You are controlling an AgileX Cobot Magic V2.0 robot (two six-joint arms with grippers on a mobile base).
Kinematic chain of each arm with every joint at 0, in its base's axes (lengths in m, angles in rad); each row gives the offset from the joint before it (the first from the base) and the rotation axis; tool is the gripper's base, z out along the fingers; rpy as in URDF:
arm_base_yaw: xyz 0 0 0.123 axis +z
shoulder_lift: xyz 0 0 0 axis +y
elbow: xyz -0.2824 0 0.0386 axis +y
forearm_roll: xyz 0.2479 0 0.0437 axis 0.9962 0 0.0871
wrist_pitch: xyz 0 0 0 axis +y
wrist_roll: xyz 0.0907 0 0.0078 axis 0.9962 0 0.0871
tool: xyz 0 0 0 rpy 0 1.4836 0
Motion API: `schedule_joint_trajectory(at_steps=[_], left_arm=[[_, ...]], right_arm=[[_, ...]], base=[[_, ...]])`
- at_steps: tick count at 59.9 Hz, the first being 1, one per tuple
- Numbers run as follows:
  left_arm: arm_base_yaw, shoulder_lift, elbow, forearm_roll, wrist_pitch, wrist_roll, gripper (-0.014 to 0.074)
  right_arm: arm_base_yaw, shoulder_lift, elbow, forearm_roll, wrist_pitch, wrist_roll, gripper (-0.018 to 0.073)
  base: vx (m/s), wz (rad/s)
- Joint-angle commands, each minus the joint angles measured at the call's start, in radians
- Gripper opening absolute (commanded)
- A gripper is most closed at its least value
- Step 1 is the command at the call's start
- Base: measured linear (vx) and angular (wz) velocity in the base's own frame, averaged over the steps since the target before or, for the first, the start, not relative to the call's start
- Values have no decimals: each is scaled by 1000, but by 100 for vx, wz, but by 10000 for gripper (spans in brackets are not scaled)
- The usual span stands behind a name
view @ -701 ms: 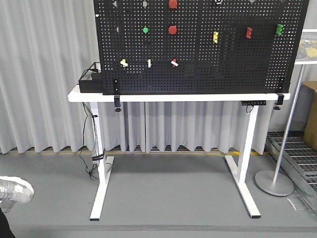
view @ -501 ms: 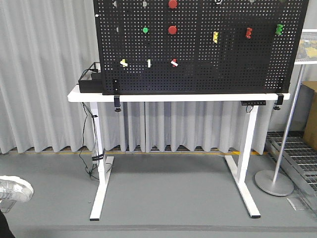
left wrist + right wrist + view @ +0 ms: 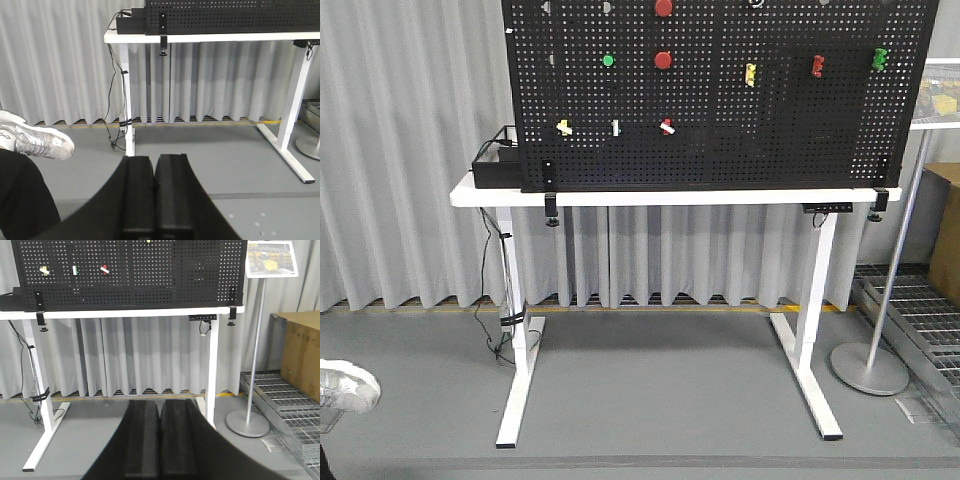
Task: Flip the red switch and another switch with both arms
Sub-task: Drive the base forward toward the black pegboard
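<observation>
Pegboard (image 3: 770, 130) sits further left vs. before, approach ongoing; left end effector (image 3: 154, 200) & right end effector (image 3: 160, 440) closed, red switch (image 3: 667, 126) untouched.

Matt black perforated pegboard (image 3: 770, 130), probably metal; pleated grey cloth curtain (image 3: 400, 150); smooth white table top (image 3: 720, 198); matt black left gripper (image 3: 154, 162).

No text, brand or number is legible in any view; the framed placard (image 3: 271, 259) atop the pole stand (image 3: 255, 355) carries a header strip and small photographs, its print too small to read; the white shoe (image 3: 35, 142) at the left wrist view's edge bears a dark marking on its side, blurred and not decipherable.
</observation>
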Motion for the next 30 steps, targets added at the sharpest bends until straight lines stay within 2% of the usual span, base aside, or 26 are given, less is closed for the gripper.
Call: schedule_joint_trajectory(at_steps=[1, 30], left_arm=[[-1, -9, 20, -1, -81, -9, 2], [-1, -9, 20, -1, -81, -9, 2]], right_arm=[[-2, -11, 5, -1, -85, -6, -6], [-2, -11, 5, -1, -86, -6, -6]], base=[[6, -4], [13, 0]])
